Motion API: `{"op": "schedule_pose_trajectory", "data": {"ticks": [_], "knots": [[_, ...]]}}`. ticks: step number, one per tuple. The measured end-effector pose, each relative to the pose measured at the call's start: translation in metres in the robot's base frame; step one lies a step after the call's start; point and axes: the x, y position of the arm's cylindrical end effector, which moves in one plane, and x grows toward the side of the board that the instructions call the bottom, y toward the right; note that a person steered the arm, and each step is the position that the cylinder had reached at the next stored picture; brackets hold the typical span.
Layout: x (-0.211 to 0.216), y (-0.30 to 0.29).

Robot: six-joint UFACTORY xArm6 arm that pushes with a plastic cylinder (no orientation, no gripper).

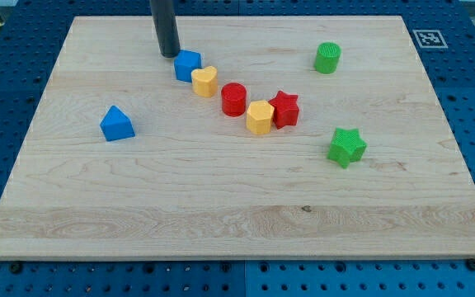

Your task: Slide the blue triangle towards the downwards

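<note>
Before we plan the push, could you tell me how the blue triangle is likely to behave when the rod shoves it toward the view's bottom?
The blue triangle sits flat on the smooth wooden board, so it will probably slide, not roll. Its slanted sides may make it turn under an off-centre push. My tip is well away, beside the blue cube.

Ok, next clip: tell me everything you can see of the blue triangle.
The blue triangle is a small solid block, plain blue, plastic-looking with a faintly ribbed finish. It lies flat on the wooden board with its peak toward the view's top, in the board's left half. Nothing touches it: it sits alone, apart from the row of blocks to its upper right. My tip is well away, up and to the right of it, just left of the blue cube.
</note>
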Motion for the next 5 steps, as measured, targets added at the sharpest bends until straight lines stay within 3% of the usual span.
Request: {"op": "schedule_pose_trajectory", "data": {"ticks": [2, 3, 4, 5], "knots": [[0.016, 0.028], [-0.003, 0.016], [-0.003, -0.031], [0.03, -0.069]]}}
